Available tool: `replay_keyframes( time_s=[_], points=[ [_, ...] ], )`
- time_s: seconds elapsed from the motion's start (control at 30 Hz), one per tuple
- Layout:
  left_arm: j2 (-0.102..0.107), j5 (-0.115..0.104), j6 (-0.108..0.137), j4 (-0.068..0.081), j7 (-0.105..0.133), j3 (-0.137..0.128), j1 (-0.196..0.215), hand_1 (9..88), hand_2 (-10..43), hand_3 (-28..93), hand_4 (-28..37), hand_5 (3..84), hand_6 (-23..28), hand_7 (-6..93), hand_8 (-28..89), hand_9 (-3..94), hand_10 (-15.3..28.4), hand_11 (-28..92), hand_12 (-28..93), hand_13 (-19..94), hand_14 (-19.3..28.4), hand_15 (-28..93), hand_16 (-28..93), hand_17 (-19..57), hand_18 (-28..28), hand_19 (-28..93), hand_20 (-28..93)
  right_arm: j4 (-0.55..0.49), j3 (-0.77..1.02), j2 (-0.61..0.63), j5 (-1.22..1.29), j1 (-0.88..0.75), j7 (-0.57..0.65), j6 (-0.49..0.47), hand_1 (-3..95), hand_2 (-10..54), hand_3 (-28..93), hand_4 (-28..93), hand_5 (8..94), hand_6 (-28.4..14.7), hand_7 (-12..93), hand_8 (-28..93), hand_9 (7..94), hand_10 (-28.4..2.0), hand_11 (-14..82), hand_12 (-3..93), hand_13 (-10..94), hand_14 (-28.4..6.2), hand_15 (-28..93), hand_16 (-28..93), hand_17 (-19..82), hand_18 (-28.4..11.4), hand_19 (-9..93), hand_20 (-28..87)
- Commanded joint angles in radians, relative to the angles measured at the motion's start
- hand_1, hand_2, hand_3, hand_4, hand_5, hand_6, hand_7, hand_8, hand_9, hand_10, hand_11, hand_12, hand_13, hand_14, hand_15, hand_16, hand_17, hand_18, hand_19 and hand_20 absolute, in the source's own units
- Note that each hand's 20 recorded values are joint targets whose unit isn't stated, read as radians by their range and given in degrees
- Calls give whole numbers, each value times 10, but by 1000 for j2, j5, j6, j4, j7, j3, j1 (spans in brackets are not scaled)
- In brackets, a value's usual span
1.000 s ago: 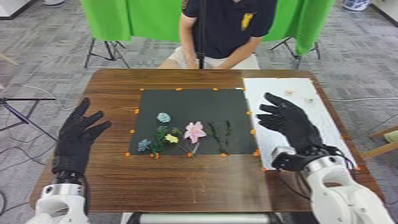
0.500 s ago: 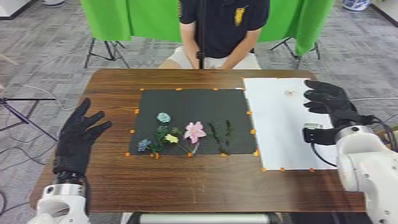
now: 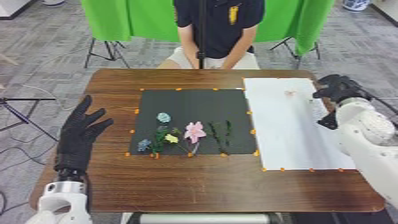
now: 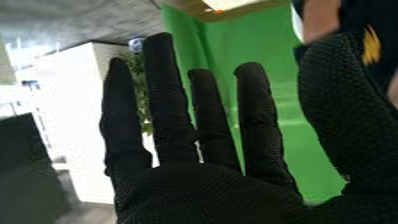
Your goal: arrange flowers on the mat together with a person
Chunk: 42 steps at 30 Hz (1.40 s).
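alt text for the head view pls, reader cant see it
Pink, yellow and blue flowers and green sprigs lie on a black mat, beside a white sheet on a brown table. The robot's open left hand is left of the mat, its right hand near the sheet's far right corner.

- Black mat (image 3: 191,102), flat, right of the fingers of the left hand (image 3: 76,142)
- On it, nearer those fingers: light-blue flower (image 3: 163,117), blue flower (image 3: 144,144), yellow flower (image 3: 171,138)
- Farther: pink flower (image 3: 195,131), green sprigs (image 3: 228,133)

Table (image 3: 195,185) lightly glossy wood; mat (image 3: 187,106) smooth, matt; white sheet (image 3: 284,130) smooth, likely paper; curtain (image 3: 133,20) matt cloth.
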Motion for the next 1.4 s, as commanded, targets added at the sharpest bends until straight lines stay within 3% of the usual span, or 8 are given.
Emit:
replay_keyframes(
  time_s=[0.03, 0.4, 0.7, 0.87, 0.97, 1.03, 1.17, 1.4],
  points=[
    [8, -9, 1, 8, 8, 12, -15, 232, 67, 795, -283, 283, 10, 140, -120, 333, 159, 221, 67, 279, 243, 473, -84, -81, 228, 478, 166, 73, -35, -60, -55, 108, 38, -84, 331, -89, 802, -260, 432, 48, 174, -139, 428, -103, 98, 149, 488, -135, 374, 123, 169, -279, 581, 144],
    [2, -2, -16, 20, 6, 18, -45, 233, 64, 797, -283, 279, 9, 140, -120, 329, 158, 219, 68, 278, 243, 472, -85, -81, 228, 478, 166, 163, -58, -142, -107, 135, 59, -168, 334, -90, 804, -262, 437, 51, 177, -141, 441, -98, 101, 145, 498, -129, 374, 123, 165, -276, 581, 130],
    [-14, 20, -41, 26, -32, 7, -56, 232, 65, 797, -283, 276, 9, 144, -121, 325, 158, 222, 68, 274, 245, 476, -85, -83, 227, 479, 165, 177, -44, -157, -120, 120, 84, -213, 335, -89, 804, -265, 441, 54, 179, -143, 445, -101, 102, 144, 498, -127, 372, 124, 163, -276, 578, 127],
    [-10, 18, -46, 30, -32, 16, -68, 232, 65, 797, -283, 275, 9, 147, -122, 323, 158, 223, 68, 273, 245, 478, -86, -84, 227, 479, 166, 186, -48, -166, -145, 108, 94, -247, 349, -88, 799, -270, 469, 65, 186, -148, 460, -94, 105, 143, 505, -122, 367, 124, 164, -275, 575, 126],
    [-16, 25, -52, 31, -44, 16, -73, 233, 66, 796, -283, 274, 9, 146, -123, 322, 157, 223, 67, 273, 244, 478, -87, -84, 227, 479, 166, 194, -68, -162, -181, 99, 93, -206, 394, -90, 775, -277, 552, 73, 196, -157, 541, -77, 122, 139, 553, -107, 362, 129, 188, -262, 579, 127],
    [-18, 27, -54, 33, -49, 17, -76, 233, 66, 795, -283, 274, 9, 146, -122, 322, 158, 223, 67, 273, 244, 478, -87, -84, 227, 480, 166, 208, -117, -143, -240, 93, 98, -81, 432, -87, 748, -280, 599, 80, 205, -139, 595, -65, 136, 136, 597, -90, 361, 138, 206, -249, 589, 128],
    [-18, 27, -56, 36, -51, 18, -82, 233, 66, 795, -283, 275, 10, 146, -123, 323, 158, 223, 67, 273, 244, 478, -86, -83, 227, 479, 166, 211, -128, -136, -276, 89, 77, -66, 545, -92, 630, -282, 757, 94, 195, -57, 826, -29, 58, 271, 713, -30, 354, 266, 243, -202, 628, 140],
    [-12, 20, -46, 32, -38, 20, -76, 233, 66, 796, -283, 274, 10, 147, -123, 323, 158, 225, 67, 274, 244, 478, -87, -83, 226, 479, 165, 205, -151, -120, -290, 92, 47, 0, 574, -95, 604, -283, 816, 99, 180, -44, 926, -25, 109, 316, 774, -14, 384, 308, 257, -160, 661, 150]
  ],
)
